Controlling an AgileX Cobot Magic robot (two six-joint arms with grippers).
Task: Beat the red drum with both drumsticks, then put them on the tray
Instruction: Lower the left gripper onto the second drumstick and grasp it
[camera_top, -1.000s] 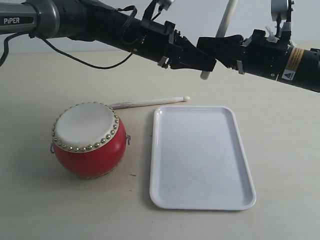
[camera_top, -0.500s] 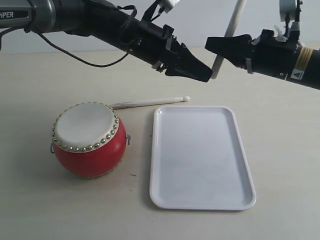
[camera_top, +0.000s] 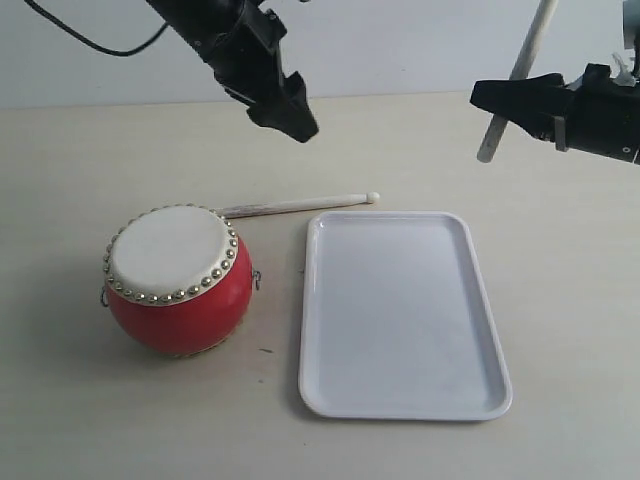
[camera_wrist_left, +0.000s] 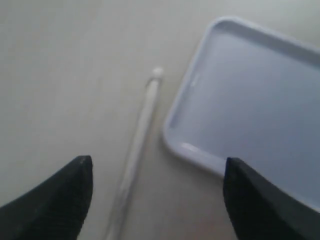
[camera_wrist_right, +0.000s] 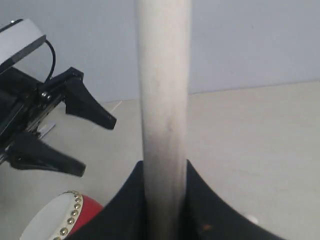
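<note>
Exterior view, seen from my remote station: the left tool hangs high over the far left of the counter, its jaws spread wide and gripping nothing. At the far right, the right tool is clamped on the upright drumstick. That stick leans slightly, with its upper end leaving the top of the frame and its lower end poking below the jaws, clear of the counter. The red drum stands at the near left, cream skin facing up. Just to its right, not touching it, the tray lies flat on the counter. The other drumstick lies on the counter just beyond the tray's far left corner, with its bead tip pointing right and its opposite end hidden behind the drum. My left wrist view shows a narrow strip of counter between that stick and the tray's rim
</note>
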